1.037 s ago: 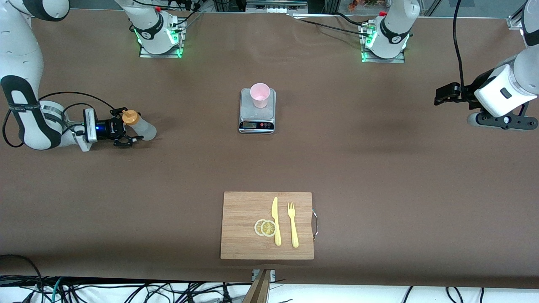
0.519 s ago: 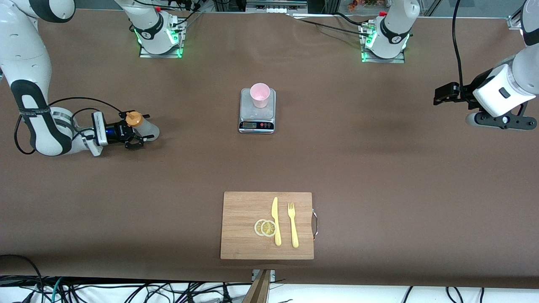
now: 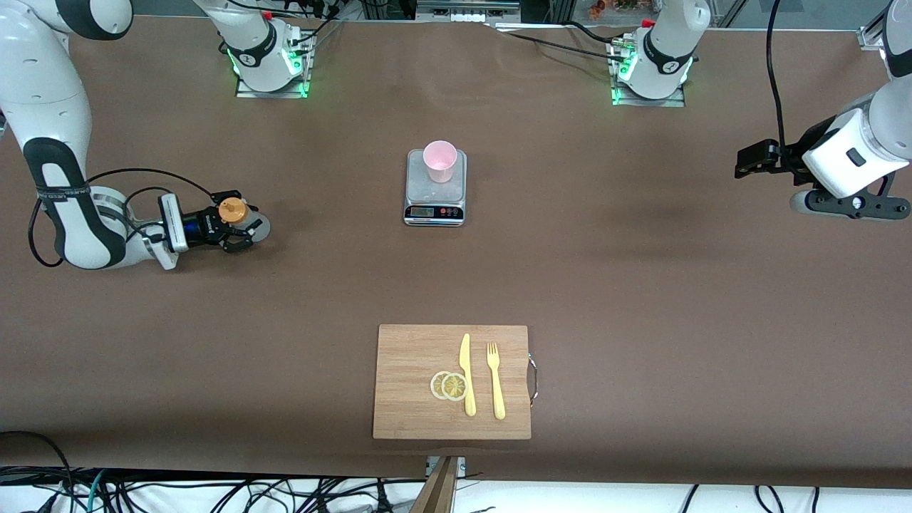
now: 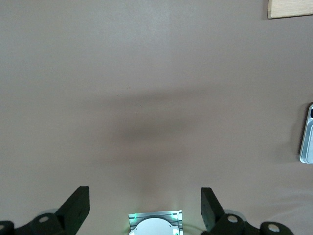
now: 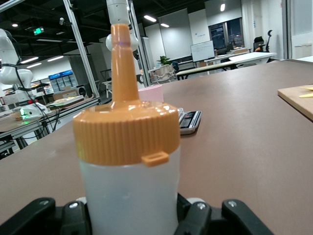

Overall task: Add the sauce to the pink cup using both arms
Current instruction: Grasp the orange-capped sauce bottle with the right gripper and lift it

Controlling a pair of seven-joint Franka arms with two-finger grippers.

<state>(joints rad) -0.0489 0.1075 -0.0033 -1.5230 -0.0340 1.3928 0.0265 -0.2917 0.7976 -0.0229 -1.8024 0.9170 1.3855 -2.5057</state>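
Right gripper (image 3: 237,226) closed around upright sauce (image 3: 239,217) on table; pink cup (image 3: 439,161) atop scale (image 3: 435,187). Left gripper (image 3: 744,162) waiting, fingers spread wide, empty.

Robotics laboratory: two fixed green-lit bases (image 3: 271,68) bolted to a brown-covered table (image 3: 641,285), loose cables (image 3: 214,491) at its edge, open hall with aluminium framing (image 5: 78,34) and whiteboard (image 5: 203,50).

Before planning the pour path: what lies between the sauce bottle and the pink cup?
Front view: only bare tabletop between sauce bottle and pink cup.
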